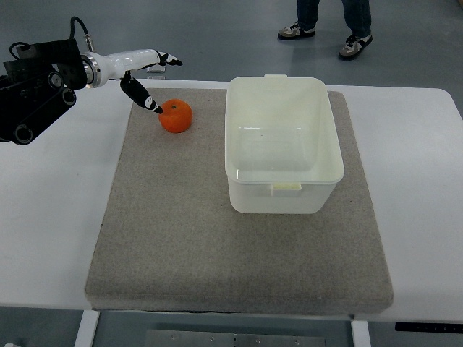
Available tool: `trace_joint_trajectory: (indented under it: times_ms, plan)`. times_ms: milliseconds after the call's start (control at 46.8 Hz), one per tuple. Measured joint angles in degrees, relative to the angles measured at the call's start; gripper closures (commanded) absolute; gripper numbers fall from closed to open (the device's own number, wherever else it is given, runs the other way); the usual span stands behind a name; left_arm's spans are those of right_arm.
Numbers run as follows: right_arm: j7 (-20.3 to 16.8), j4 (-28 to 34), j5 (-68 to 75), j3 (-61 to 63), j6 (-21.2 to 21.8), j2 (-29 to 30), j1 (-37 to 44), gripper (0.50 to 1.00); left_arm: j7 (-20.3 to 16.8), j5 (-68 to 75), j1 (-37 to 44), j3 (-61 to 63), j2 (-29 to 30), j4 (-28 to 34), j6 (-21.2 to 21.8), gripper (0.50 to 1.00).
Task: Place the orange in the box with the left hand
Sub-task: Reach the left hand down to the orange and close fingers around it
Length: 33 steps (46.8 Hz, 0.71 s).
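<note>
Robot left hand (148,76) reaches in from the upper left over a white desk (51,217), its white forearm level and its black-tipped fingers (171,59) spread, gripping nothing. One lower finger slants down so its tip meets or nearly meets the left side of the orange (176,116); the other fingers point right, above and clear of the fruit. One orange sits on the far left part of one grey mat (217,253). One white box (283,141), open-topped and empty, stands on the mat to the right of the orange, apart from it. Bare mat lies between them and across the whole near half. Beyond the desk's far edge, a person's two shoes (325,37) stand on the floor.
</note>
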Motion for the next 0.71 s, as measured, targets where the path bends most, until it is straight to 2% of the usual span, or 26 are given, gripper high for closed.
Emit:
trace_joint_trajectory:
  times_ms: [363,705]
  plan:
    - [0.00,0.03,0.00,0.00,0.00,0.00,0.00,0.574,0.28,0.50,-2.28,7.97,-6.11,7.25,5.93,0.536]
    - [0.00,0.02,0.00,-0.02,-0.01,0.00,0.00,0.574,0.34,1.35,-2.19,11.84,-8.55,11.39,6.27,0.572]
